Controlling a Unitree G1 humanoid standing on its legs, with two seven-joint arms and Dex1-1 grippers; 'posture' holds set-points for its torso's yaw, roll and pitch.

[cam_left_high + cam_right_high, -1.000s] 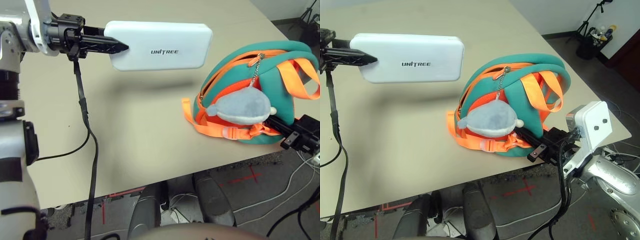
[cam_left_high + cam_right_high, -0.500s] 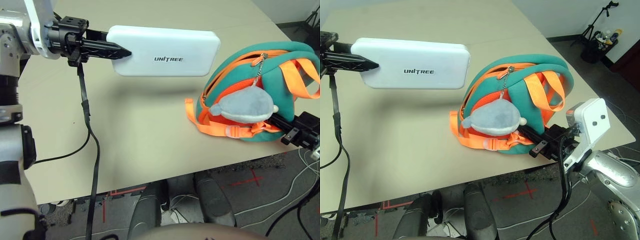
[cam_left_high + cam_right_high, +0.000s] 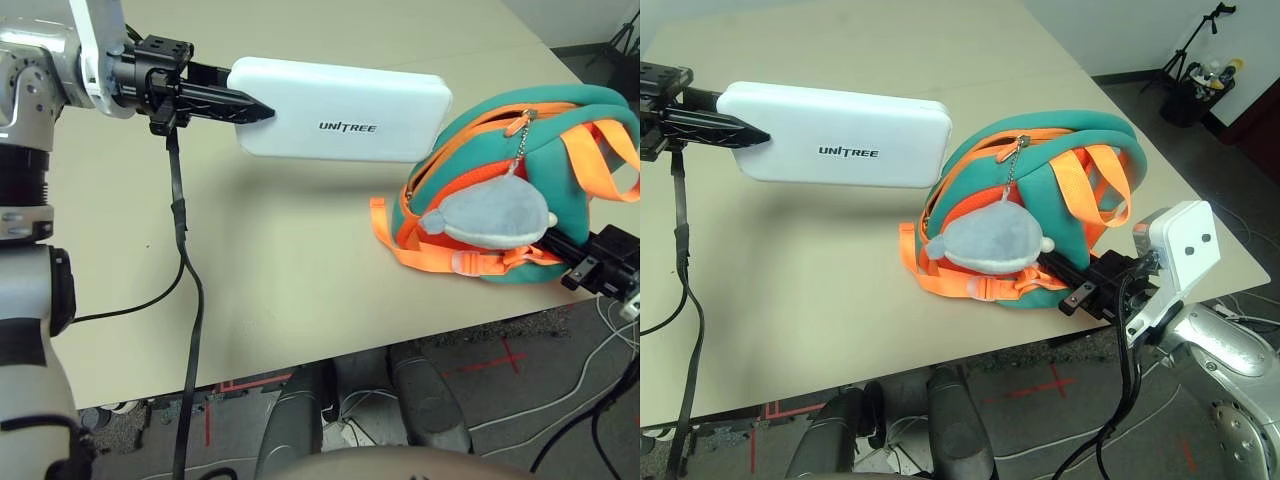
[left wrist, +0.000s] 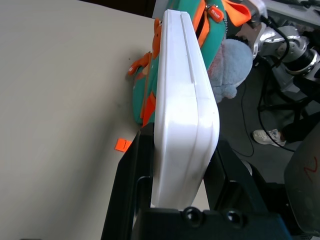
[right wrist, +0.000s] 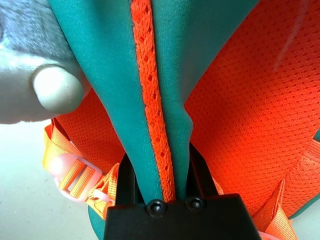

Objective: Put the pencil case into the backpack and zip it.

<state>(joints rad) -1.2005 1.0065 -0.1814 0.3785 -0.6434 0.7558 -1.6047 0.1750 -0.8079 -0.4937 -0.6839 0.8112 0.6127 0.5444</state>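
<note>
A: Left eye view first, and the left gripper [image 3: 268, 112] is clamped on one end of the case [image 3: 340, 110], carrying it above the table [image 3: 270, 300]. Where's the bag?
B: The bag [image 3: 560, 150] sits by the table's right-hand edge, near the corner closest to the robot's right arm, its zip side facing the case. The case's far end is right up by that opening [image 3: 470, 145], but it's outside!
A: Over to the right eye view: plush charm [image 3: 992, 238] hanging on the front, right gripper [image 3: 1042, 258] in at the bag's lower side.
B: Left wrist view now, and there's a finger on either side of the case, the bag straight ahead past its far end.
A: And the right wrist view?
B: Fingers closed on a fold of the bag's teal side, orange piping running down between them. That should steady it.
A: So how far along are we?
B: Case gripped, bag held, I'd call it about halfway. Still to do: slide the case in, let go, then pull the zip shut.
</note>
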